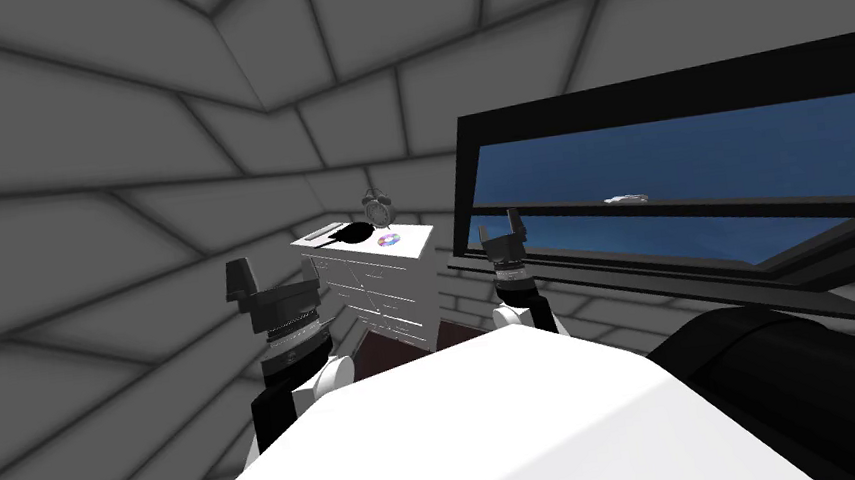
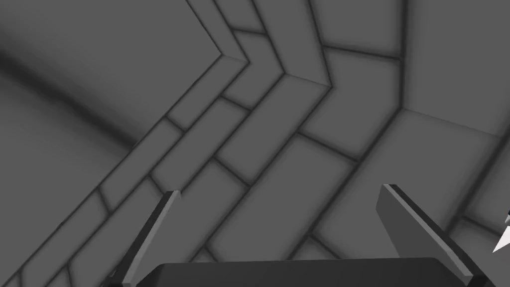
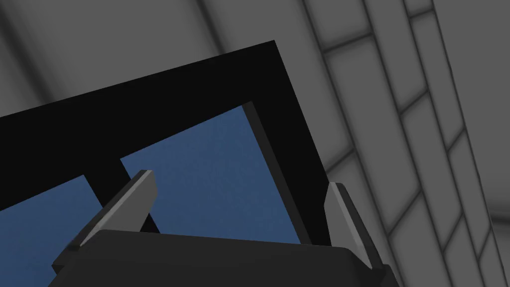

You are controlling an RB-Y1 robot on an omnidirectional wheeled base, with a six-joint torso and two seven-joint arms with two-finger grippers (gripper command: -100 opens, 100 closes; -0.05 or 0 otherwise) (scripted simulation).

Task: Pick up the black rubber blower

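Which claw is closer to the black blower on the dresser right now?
Left, slightly. The left claw sits short of the black blower and off to its left; the right claw is also short of it, farther off to its right, by the window. Both open.

No legible text; clock (image 1: 377, 208) dial on dresser (image 1: 375, 283) perhaps numbered, too small.

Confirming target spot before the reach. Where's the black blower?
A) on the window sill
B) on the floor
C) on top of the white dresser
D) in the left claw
C: the blower lies on top of the dresser, next to a disc and in front of a clock. The left claw and right claw are open and empty.
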